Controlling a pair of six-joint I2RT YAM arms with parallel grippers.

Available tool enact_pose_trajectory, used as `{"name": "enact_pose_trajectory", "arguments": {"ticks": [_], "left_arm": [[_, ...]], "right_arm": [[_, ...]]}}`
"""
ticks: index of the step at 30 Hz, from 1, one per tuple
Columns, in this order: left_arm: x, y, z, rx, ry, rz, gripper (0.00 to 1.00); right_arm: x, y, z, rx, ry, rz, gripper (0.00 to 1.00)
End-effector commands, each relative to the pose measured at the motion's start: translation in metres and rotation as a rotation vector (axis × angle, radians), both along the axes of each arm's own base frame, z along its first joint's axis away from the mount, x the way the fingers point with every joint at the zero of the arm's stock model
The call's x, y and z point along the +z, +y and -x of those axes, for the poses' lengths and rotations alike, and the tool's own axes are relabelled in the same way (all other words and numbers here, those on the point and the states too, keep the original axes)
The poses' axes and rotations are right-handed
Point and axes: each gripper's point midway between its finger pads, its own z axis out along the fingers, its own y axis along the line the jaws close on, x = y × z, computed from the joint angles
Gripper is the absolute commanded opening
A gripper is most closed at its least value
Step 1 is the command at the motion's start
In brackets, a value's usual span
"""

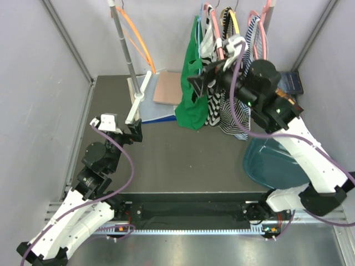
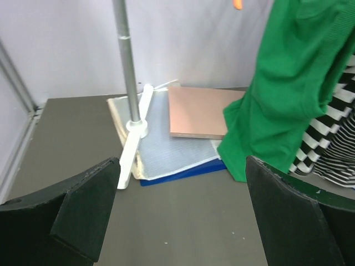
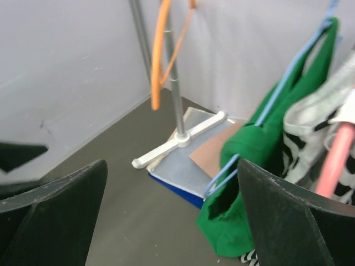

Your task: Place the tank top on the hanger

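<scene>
The tank top hangs at the 12 o'clock side of the table, draped from the rail with its hem just above the table surface. In the right wrist view, the light-blue hanger runs down the edge of the green fabric. Its lower corner loops out at the 7 o'clock side of the garment, and its hook is cut off at the frame edge. Whether both shoulder straps sit on the wire cannot be determined. Striped tops on pink hangers hang directly at the 3 o'clock side of the tank top, touching it. The right gripper is raised at the 3 o'clock edge of the tank top, level with the garment. Its jaws are spread wide and nothing is between them. The left gripper is raised above the 9 o'clock side of the table. Its jaws are also wide apart and empty, and they face the stand. The metal pole rises from a white cross base at 11 o'clock and carries an orange hanger. The base rests on a clear sheet. A brown board lies between the base and the tank top. A teal container sits at 4 o'clock, partly under the right arm.
</scene>
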Motion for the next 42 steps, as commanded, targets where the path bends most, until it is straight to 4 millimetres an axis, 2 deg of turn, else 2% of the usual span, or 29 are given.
{"name": "enact_pose_trajectory", "arguments": {"ticks": [1,2,3,5,6,7,8,10,11,13,15,16,17,19,20,22,25,30,42], "left_arm": [[0.013,0.014,-0.003,0.078,-0.049,0.035,0.99],[0.013,0.014,-0.003,0.08,-0.046,0.033,0.99],[0.012,0.014,-0.003,0.082,-0.044,0.032,0.99],[0.013,0.015,-0.004,0.089,-0.046,0.033,0.99],[0.013,0.014,-0.003,0.085,-0.047,0.033,0.99],[0.012,0.014,-0.004,0.084,-0.045,0.028,0.99],[0.012,0.013,-0.005,0.083,-0.044,0.029,0.99],[0.012,0.013,-0.005,0.082,-0.04,0.026,0.99],[0.011,0.011,-0.006,0.08,-0.034,0.022,0.99],[0.01,0.01,-0.007,0.079,-0.03,0.02,0.99],[0.01,0.009,-0.008,0.075,-0.028,0.021,0.99],[0.009,0.01,-0.008,0.078,-0.025,0.019,0.99],[0.01,0.01,-0.008,0.078,-0.027,0.021,0.99],[0.009,0.009,-0.008,0.077,-0.026,0.02,0.99],[0.008,0.007,-0.008,0.065,-0.026,0.017,0.99],[0.009,0.005,-0.008,0.055,-0.03,0.013,0.99],[0.01,0.003,-0.008,0.045,-0.03,0.016,0.99],[0.011,0.002,-0.009,0.039,-0.031,0.02,0.99],[0.012,0.003,-0.007,0.037,-0.051,0.024,0.99]], "right_arm": [[0.0,0.007,0.046,0.135,-0.175,0.076,1.0],[-0.002,0.004,0.058,0.149,-0.185,0.073,1.0],[-0.03,0.004,0.057,0.151,-0.14,0.104,1.0],[-0.041,-0.008,0.061,0.113,-0.121,0.094,1.0],[-0.071,-0.01,0.059,0.1,-0.061,0.121,1.0],[-0.082,-0.015,0.059,0.077,-0.037,0.129,1.0],[-0.104,-0.026,0.055,0.018,-0.001,0.158,1.0],[-0.124,-0.042,0.052,-0.052,0.064,0.135,1.0],[-0.14,-0.051,0.054,-0.08,0.101,0.124,1.0],[-0.153,-0.069,0.05,-0.157,0.132,0.107,1.0],[-0.169,-0.085,0.053,-0.203,0.169,0.082,1.0],[-0.167,-0.099,0.054,-0.244,0.162,0.056,1.0],[-0.18,-0.104,0.054,-0.263,0.188,0.051,1.0],[-0.181,-0.127,0.052,-0.347,0.19,0.017,1.0],[-0.188,-0.134,0.052,-0.381,0.207,0.011,1.0],[-0.184,-0.151,0.053,-0.441,0.19,-0.012,1.0],[-0.183,-0.161,0.054,-0.481,0.188,-0.029,1.0],[-0.187,-0.168,0.051,-0.517,0.201,-0.033,1.0],[-0.194,-0.17,0.05,-0.534,0.213,-0.044,1.0]]}}
